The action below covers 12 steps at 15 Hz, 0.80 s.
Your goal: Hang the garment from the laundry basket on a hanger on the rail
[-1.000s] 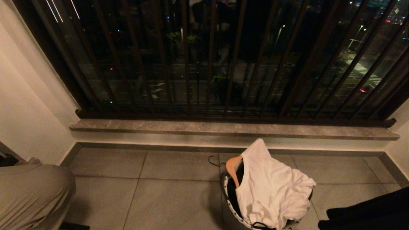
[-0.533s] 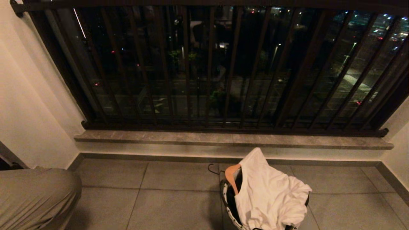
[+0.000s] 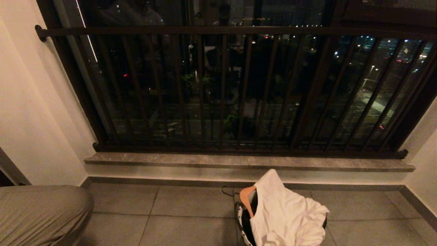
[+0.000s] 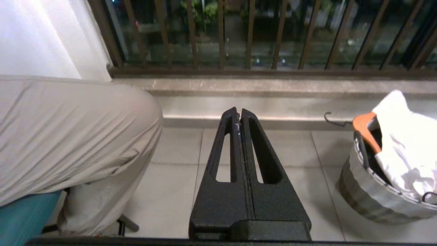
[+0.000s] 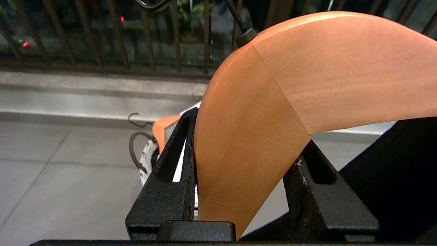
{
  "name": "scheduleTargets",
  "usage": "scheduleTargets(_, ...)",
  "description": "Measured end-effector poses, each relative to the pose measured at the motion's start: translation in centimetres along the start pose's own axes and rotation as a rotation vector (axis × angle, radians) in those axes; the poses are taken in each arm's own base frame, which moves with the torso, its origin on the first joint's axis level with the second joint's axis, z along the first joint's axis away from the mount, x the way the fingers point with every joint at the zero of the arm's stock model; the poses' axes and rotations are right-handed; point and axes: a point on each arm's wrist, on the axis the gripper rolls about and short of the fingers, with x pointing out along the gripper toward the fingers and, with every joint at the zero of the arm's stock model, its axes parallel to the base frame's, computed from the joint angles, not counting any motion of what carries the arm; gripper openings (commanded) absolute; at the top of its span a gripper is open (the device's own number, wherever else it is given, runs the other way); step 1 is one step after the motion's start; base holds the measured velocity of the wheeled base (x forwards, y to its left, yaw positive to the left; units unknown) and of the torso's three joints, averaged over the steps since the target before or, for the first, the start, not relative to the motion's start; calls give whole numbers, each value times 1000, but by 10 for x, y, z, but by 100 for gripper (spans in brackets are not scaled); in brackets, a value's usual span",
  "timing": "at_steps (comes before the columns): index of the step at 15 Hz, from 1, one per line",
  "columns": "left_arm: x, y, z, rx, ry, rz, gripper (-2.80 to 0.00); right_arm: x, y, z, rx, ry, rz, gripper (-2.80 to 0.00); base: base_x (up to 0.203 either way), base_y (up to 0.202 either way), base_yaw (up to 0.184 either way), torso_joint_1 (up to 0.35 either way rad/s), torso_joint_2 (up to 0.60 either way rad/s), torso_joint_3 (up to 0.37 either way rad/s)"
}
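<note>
Tiled floor: laundry basket at five o'clock; my right gripper clamps a wooden hanger; left gripper closed, empty.

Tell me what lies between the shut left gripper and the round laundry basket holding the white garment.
Only bare grey floor tiles, in the left wrist view: nothing between the left gripper and the laundry basket.
</note>
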Motion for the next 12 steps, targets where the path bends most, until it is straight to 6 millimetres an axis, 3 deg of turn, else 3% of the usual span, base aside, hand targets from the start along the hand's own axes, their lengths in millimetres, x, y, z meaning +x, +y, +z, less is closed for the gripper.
scheduleTargets(5,0,0,0,2,0,-1,-280,0,0,-1,-10,5,3,-280,0,0,0,2,4,162)
scheduleTargets(12,0,0,0,0,0,0,-280,0,0,-1,-2,6,3,-280,0,0,0,1,0,9)
